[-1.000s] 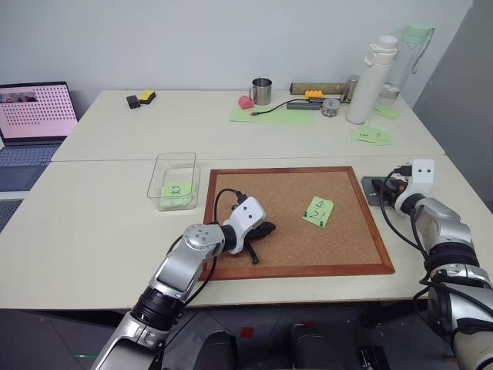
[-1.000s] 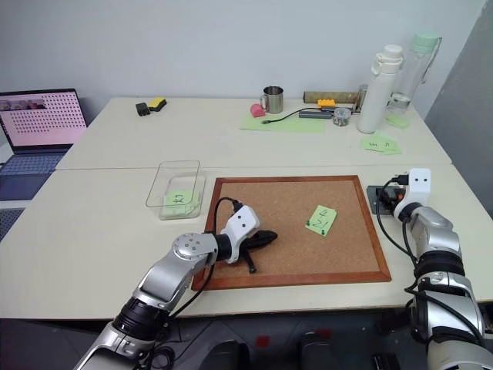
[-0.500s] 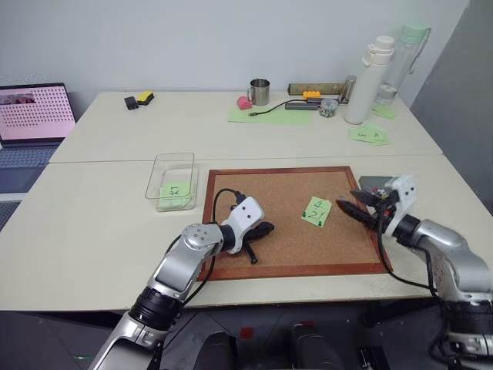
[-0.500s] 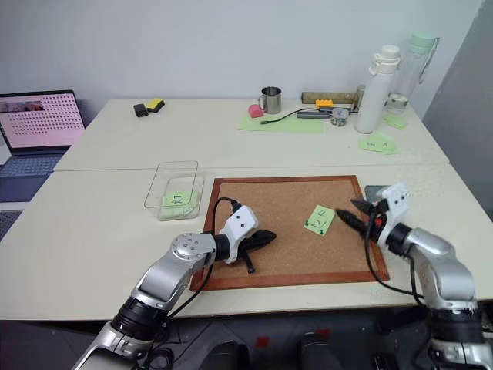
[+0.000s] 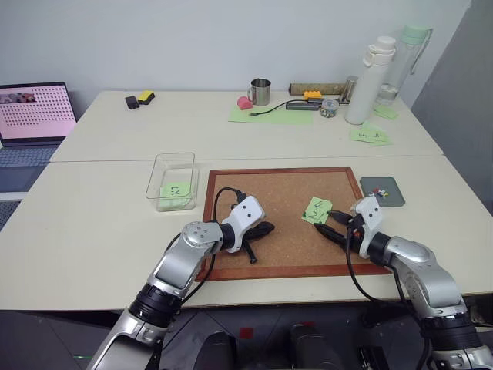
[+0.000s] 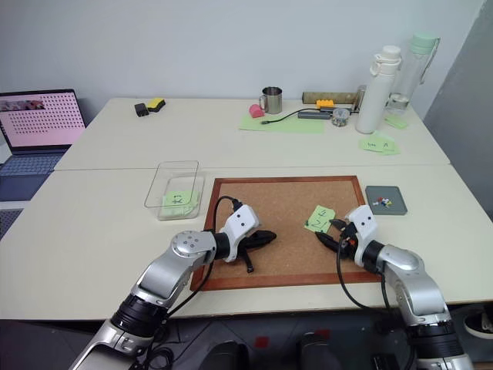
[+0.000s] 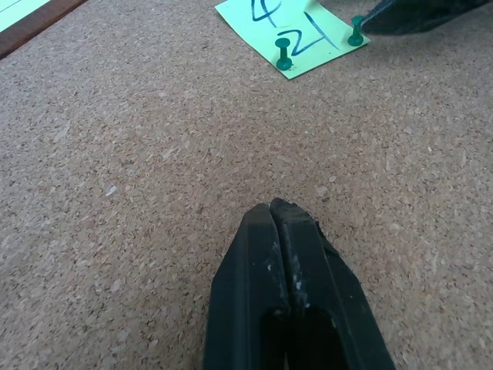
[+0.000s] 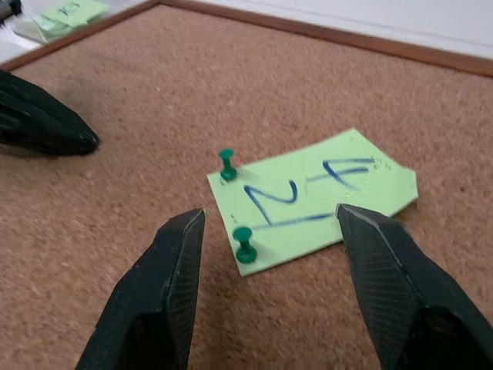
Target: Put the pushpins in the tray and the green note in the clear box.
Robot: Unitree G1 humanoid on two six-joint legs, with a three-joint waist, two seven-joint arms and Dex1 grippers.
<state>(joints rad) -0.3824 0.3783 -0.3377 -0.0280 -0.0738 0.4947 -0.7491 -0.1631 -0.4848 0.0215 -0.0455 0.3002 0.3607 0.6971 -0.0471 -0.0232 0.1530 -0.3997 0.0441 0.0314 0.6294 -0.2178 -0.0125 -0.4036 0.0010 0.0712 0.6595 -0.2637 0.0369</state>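
The green note (image 5: pixel 316 209) lies on the cork board, held down by two green pushpins (image 8: pixel 226 163) (image 8: pixel 245 247) along one edge. My right gripper (image 8: pixel 269 214) is open just right of the note, one finger to either side of the pinned edge, apart from it. My left gripper (image 5: pixel 266 229) rests shut and empty on the left part of the board. The dark-grey tray (image 5: pixel 391 197) sits right of the board with several pushpins (image 5: pixel 377 189) in it. The clear box (image 5: pixel 154 177) stands left of the board with another green note inside.
The wood-framed cork board (image 5: pixel 285 181) fills the table's middle. A laptop (image 5: pixel 35 116) stands far left. At the back are a mug (image 5: pixel 260 91), a pale-green sheet (image 5: pixel 269 116), two bottles (image 5: pixel 368 77) and loose green notes (image 5: pixel 368 135).
My right arm swung left from over the tray onto the board, bringing its open gripper up to the note and uncovering the tray. The left arm stayed put.
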